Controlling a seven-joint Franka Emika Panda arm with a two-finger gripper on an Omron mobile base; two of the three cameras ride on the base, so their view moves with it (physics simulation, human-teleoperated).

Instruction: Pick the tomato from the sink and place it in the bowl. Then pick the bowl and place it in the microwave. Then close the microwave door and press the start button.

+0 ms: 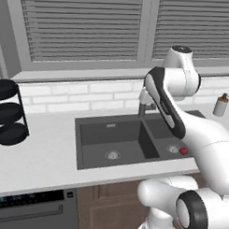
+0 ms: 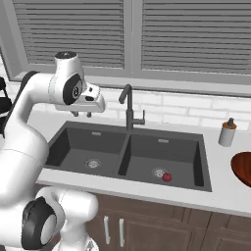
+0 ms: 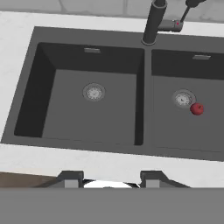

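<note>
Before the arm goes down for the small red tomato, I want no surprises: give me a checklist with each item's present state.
1. Small round red tomato lies in the right basin of the dark grey double-basin sink, beside the round metal drain: ok.
2. Nothing rests on the tomato: ok.
3. Gripper open and empty: ok.
4. Gripper above the tomato: not ok; it hangs near the left basin.
5. Dark gooseneck tap stands at the back of the sink, clear of the path from the gripper to the right basin: ok.
6. Glossy reddish-brown wooden bowl waits on the counter at the right: ok.
</note>
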